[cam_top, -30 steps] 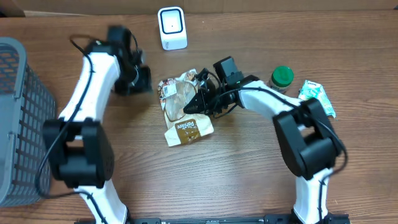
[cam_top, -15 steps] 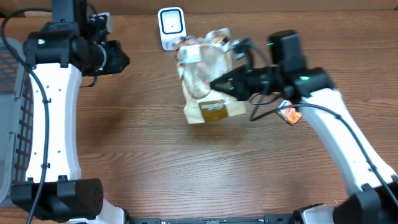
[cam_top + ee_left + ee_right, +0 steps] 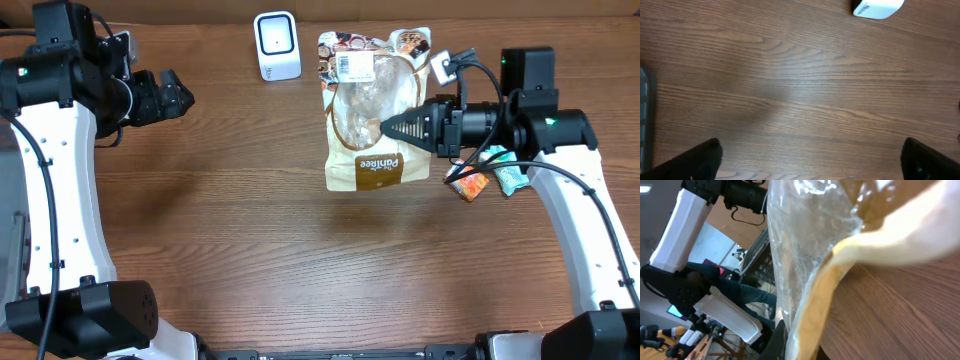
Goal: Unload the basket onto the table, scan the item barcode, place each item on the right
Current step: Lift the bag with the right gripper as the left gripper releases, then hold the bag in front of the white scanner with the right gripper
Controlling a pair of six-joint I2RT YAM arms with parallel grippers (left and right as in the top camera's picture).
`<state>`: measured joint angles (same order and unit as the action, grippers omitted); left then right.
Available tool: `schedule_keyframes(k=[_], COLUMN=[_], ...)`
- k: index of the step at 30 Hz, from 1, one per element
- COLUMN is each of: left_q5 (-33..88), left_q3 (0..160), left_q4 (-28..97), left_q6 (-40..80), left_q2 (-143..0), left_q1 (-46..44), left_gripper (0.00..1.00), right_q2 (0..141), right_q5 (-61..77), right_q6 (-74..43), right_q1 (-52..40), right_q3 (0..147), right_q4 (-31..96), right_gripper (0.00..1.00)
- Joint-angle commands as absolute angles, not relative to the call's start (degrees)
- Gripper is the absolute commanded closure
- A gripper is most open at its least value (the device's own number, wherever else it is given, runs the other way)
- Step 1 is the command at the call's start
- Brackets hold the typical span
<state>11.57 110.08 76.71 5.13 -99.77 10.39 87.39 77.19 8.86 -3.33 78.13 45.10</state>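
Note:
A clear and brown snack bag (image 3: 365,110) hangs above the table in the overhead view, with a white barcode label (image 3: 352,66) near its top edge. My right gripper (image 3: 392,128) is shut on the bag's right side. In the right wrist view the bag's film (image 3: 840,240) fills part of the frame, pinched at my right gripper (image 3: 800,345). The white scanner (image 3: 276,45) stands at the back, left of the bag. My left gripper (image 3: 180,97) is open and holds nothing, far left of the scanner. Its fingertips (image 3: 695,162) stand wide apart over bare wood, with the scanner (image 3: 877,7) at the top.
Two small packets, an orange one (image 3: 470,185) and a green one (image 3: 510,177), lie under my right arm. A grey basket (image 3: 644,115) sits at the table's left edge.
My right gripper has lifted the bag off the table and carried it back and right, beside the scanner. My left gripper has opened and drawn away to the left.

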Motion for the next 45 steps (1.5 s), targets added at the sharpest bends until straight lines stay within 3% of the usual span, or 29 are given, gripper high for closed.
schedule_keyframes(k=[1,8,15,19,23,27,29,40,45], left_q5=[11.4,11.4,11.4,11.4,11.4,11.4,11.4,11.4,11.4], left_q3=[110.2,110.2,110.2,110.2,110.2,110.2,110.2,110.2,110.2], left_q4=[76.7,76.7,76.7,76.6,76.6,76.7,76.6,76.6,76.7], left_q6=[4.0,4.0,4.0,4.0,4.0,4.0,4.0,4.0,4.0], left_q2=[-100.0,-100.0,-100.0,-100.0,-100.0,-100.0,-100.0,-100.0,-100.0], left_q1=[10.6,10.6,10.6,10.6,10.6,10.6,10.6,10.6,10.6], left_gripper=[0.0,0.0,0.0,0.0,0.01,0.0,0.0,0.0,0.0], right_q2=[86.8,86.8,86.8,87.2,90.3,97.1,101.3,124.2,131.5], right_q5=[77.9,71.3,56.3,36.4,7.0,-19.0,-24.3,-32.1,-31.9], right_q6=[10.8,9.4,0.0,-4.4,-3.9,5.0,12.6,48.4,63.6], right_q1=[-3.2,-3.6,-7.9,-12.9,-20.8,-28.9,-31.2,-33.7,-33.7], right_q3=[78.0,78.0,80.9,88.2,94.3,94.3,94.3,94.3,94.3], right_q4=[46.1,49.2,47.5,48.3,44.8,31.1,25.1,-14.8,-22.8], right_gripper=[0.96,0.96,0.96,0.96,0.96,0.96,0.96,0.96,0.96])
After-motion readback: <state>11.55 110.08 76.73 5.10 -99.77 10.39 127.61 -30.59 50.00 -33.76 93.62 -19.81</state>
